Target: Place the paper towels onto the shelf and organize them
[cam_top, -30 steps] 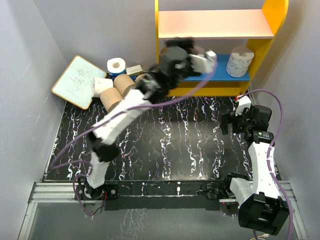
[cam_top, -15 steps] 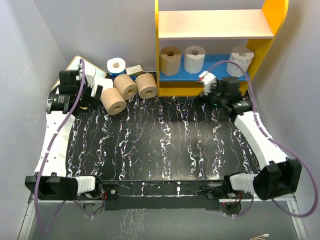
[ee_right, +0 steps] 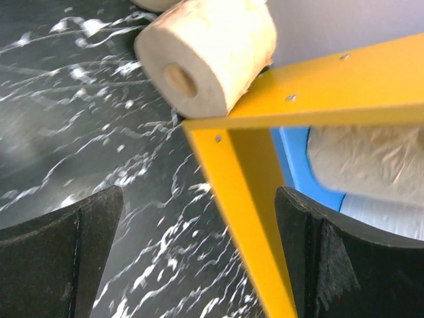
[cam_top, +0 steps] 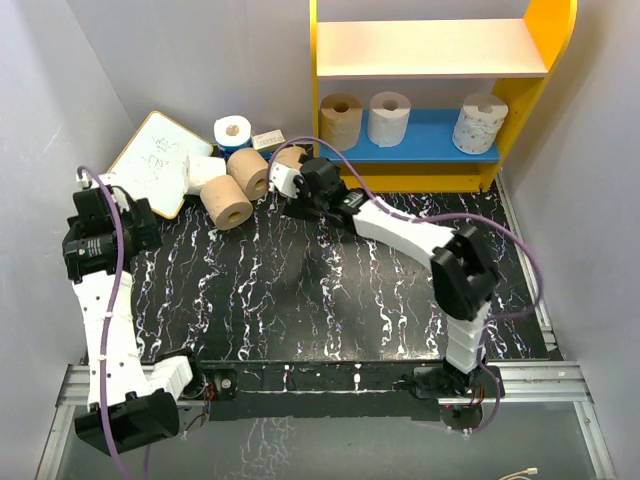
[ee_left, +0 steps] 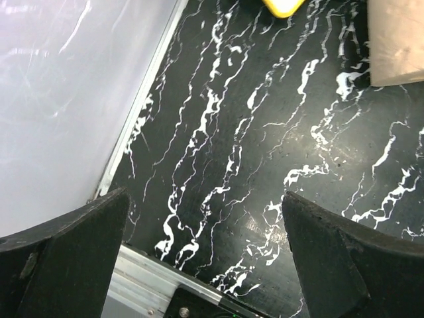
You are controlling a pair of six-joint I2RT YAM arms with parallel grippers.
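While the right gripper (ee_right: 199, 225) hangs spread and empty before a tan roll (ee_right: 205, 56) by the shelf (cam_top: 316, 150), the left gripper (ee_left: 202, 245), equally spread, hovers at the left edge. Three paper towels (cam_top: 389, 118) stand on its blue board (cam_top: 430, 135); about five remain at the far-left corner.

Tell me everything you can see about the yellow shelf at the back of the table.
The shelf is an open unit with a yellow frame, a pale peach upper board and a blue lower board. It stands upright at the far edge of the table, right of centre, by the back wall. Three rolls stand on end on the blue board: a tan roll at left, a white roll beside it, a patterned roll apart at right. Small screws show on the frame.
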